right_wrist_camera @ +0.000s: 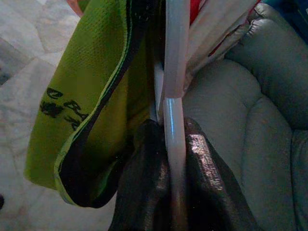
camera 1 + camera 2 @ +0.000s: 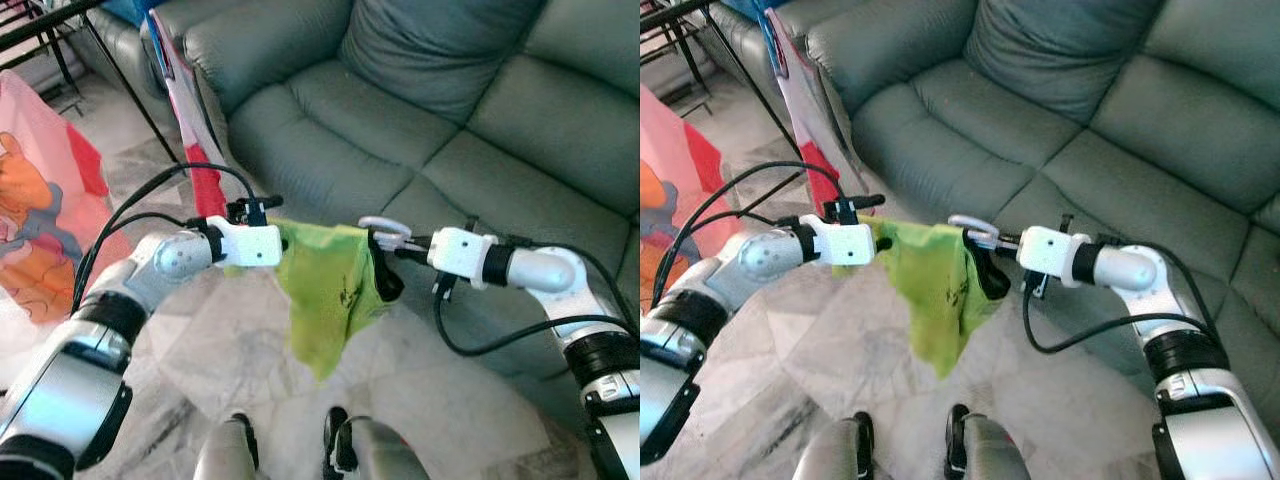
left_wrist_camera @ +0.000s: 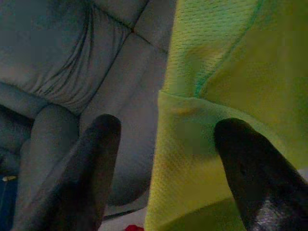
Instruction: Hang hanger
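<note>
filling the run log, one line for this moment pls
right claw shut on hanger | shirt on hanger | left claw open by shirt | sofa ahead

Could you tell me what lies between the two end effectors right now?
The green garment on the white hanger spans between left end effector and right end effector, clearest in the eye views.

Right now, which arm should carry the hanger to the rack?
Right. The right tool is shut on the white plastic hanger by its hook, which carries the lime-green mesh garment. The left tool is open beside the cloth, gripping nothing.
</note>
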Tool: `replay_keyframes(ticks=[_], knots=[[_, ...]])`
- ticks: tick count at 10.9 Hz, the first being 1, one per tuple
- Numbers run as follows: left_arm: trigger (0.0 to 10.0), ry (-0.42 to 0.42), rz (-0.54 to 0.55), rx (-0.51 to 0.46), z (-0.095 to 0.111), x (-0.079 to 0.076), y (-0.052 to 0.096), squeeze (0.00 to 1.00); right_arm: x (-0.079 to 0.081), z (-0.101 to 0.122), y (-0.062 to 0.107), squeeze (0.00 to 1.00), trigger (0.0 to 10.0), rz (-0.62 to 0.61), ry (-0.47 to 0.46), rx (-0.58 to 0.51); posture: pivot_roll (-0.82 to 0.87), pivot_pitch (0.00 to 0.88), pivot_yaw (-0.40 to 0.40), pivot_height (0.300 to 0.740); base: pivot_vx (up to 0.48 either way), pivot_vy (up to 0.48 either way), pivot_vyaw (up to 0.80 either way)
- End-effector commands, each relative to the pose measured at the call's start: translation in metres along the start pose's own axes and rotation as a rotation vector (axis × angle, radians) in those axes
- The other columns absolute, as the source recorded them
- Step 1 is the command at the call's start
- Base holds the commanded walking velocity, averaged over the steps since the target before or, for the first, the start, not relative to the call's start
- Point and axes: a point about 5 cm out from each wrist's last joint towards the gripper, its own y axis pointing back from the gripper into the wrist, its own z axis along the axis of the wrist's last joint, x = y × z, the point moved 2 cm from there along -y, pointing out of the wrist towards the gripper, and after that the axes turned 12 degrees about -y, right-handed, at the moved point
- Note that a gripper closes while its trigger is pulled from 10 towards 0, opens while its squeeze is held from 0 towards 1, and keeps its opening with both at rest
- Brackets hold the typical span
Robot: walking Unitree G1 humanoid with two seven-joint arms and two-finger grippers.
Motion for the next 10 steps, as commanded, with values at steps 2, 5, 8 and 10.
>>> replay_keyframes(ticks=[2,5,8,10], knots=[[0.0,-0.005,-0.059,-0.008,0.002,0.0,-0.004,0.0,0.0,0.004,-0.004,0.0,10.0,-0.007,0.048,-0.017,-0.1,0.187,-0.026,0.74,0.0,0.0,0.0],[0.0,0.016,-0.104,0.005,0.001,-0.007,-0.007,0.0,0.002,0.008,-0.011,0.0,10.0,-0.01,0.071,-0.037,-0.1,0.189,-0.025,0.74,0.0,0.0,0.0],[0.0,0.03,-0.143,0.0,0.003,-0.012,-0.01,0.0,-0.001,0.009,-0.013,0.0,10.0,-0.031,0.086,-0.044,-0.1,0.189,-0.025,0.74,0.0,0.0,0.0],[0.0,0.029,-0.132,-0.002,0.005,-0.006,-0.014,0.0,0.002,0.008,-0.016,0.0,10.0,-0.027,0.093,-0.041,-0.1,0.191,-0.024,0.74,0.0,0.0,0.0]])
